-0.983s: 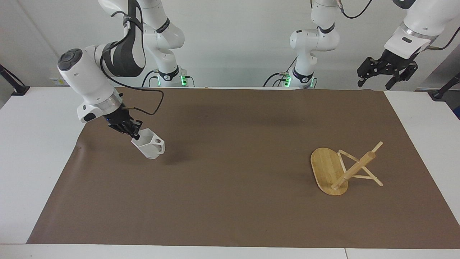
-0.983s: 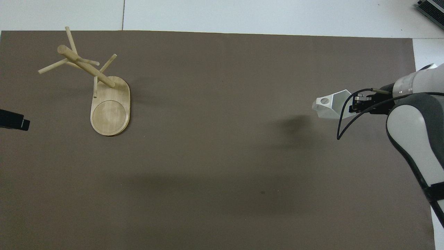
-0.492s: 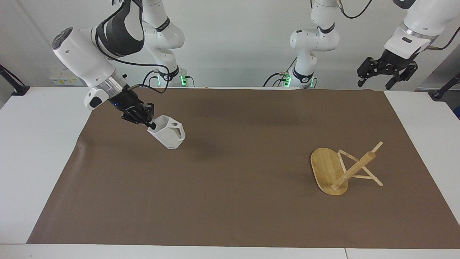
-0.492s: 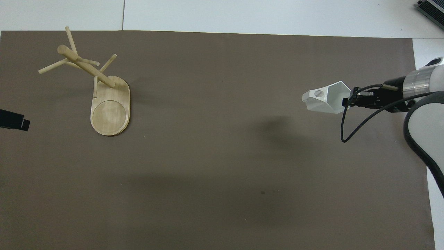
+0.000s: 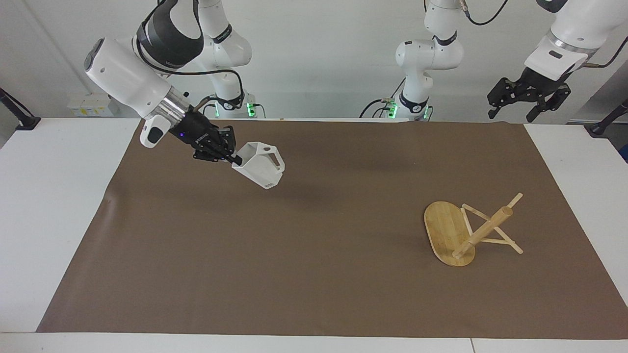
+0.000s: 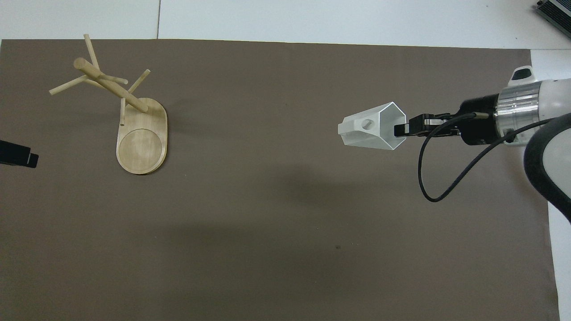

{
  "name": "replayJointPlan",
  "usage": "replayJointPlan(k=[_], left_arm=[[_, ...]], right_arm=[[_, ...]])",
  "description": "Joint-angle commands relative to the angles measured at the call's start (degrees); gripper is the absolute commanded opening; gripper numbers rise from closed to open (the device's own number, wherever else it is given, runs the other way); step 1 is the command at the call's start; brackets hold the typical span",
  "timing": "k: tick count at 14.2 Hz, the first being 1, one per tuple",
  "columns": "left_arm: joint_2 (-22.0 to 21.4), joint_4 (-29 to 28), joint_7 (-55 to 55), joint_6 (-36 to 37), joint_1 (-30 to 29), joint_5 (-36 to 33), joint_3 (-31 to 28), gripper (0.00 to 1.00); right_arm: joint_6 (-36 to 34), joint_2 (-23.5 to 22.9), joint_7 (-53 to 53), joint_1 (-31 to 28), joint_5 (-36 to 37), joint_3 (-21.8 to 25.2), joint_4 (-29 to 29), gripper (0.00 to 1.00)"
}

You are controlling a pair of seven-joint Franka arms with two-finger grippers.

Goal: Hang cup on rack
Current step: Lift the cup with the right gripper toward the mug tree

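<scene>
My right gripper [image 5: 234, 160] [image 6: 400, 130] is shut on the rim of the white faceted cup [image 5: 260, 165] [image 6: 371, 132]. It holds the cup tilted in the air over the brown mat, toward the right arm's end of the table, with the pierced handle on the cup's upper side. The bamboo rack [image 5: 470, 229] [image 6: 120, 107] stands upright at the left arm's end, its oval base [image 5: 444, 230] [image 6: 142, 142] flat on the mat and its pegs slanting. My left gripper [image 5: 529, 100] hangs open high above the table's corner near the left arm's base, waiting.
A brown mat [image 5: 314, 274] [image 6: 267, 223] covers most of the white table [image 5: 49, 206]. A black cable [image 6: 428, 178] loops from the right wrist. A dark object [image 6: 15, 154] shows at the overhead view's edge beside the rack.
The right arm has lifted the cup and carried it toward the table's middle, turning it so the handle faces up. The rack and the left arm have not moved.
</scene>
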State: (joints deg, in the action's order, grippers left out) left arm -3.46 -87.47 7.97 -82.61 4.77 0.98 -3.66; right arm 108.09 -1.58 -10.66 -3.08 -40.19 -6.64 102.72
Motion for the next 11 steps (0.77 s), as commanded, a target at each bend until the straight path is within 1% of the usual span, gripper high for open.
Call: replayJointPlan(k=[1, 3, 5, 6, 8, 11], left_arm=[[-1.4, -1.5, 0.4, 0.2, -0.3, -0.1, 0.1, 1.00], [-1.4, -1.5, 0.5, 0.2, -0.3, -0.1, 0.1, 1.00], [-1.4, -1.5, 0.4, 0.2, -0.3, 0.0, 0.1, 1.00], [-1.4, -1.5, 0.4, 0.2, -0.3, 0.0, 0.1, 1.00], [-1.4, -1.5, 0.4, 0.2, -0.3, -0.1, 0.1, 1.00], [-1.4, -1.5, 0.1, 0.3, -0.3, 0.0, 0.1, 1.00]], right_arm=[[-2.1, 0.0, -1.0, -0.6, -3.0, -1.4, -0.7, 0.00], [-2.3, 0.0, -0.3, -0.6, -4.0, -2.8, -0.7, 0.00], [-1.2, -0.1, 2.4, -0.4, -3.9, -5.2, -1.2, 0.00], [-0.7, -0.1, 3.6, 0.3, -4.0, -5.6, -1.4, 0.00], [1.5, -0.2, 6.1, 2.7, -3.9, -5.6, -1.6, 0.00], [8.2, -1.1, 11.4, 6.9, -3.9, -5.6, -1.6, 0.00]])
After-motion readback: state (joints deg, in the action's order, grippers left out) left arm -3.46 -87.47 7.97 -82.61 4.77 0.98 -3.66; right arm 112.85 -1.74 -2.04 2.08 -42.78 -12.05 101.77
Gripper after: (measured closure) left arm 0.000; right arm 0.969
